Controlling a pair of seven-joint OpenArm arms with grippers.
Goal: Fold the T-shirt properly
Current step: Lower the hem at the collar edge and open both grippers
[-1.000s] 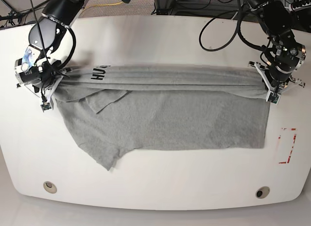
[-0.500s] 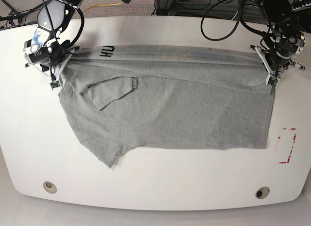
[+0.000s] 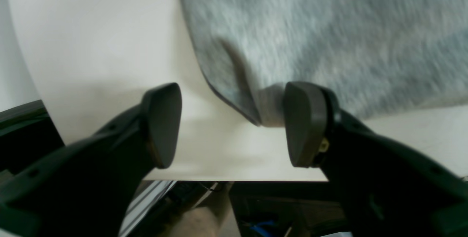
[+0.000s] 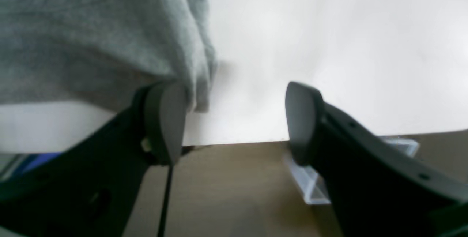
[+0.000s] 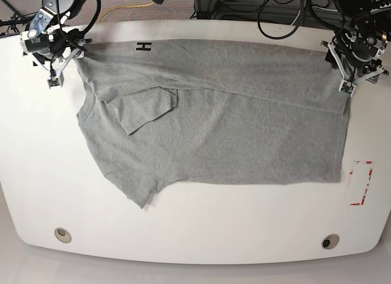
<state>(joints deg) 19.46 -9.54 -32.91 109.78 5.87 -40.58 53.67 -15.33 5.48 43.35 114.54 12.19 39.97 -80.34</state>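
Shirt: we see the T-shirt (image 5: 214,125) half-folded lengthwise on the table (image 5: 195,235).
Grippers: left gripper (image 3: 234,123) and right gripper (image 4: 234,120) released, empty.
Remaining: we judge further folds.

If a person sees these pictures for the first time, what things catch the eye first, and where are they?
The big grey T-shirt catches the eye first: it lies spread over the middle of the white table, with one sleeve folded onto its body. Next come the two claws at its far corners, the left claw on the base view's right and the right claw on its left, both open.
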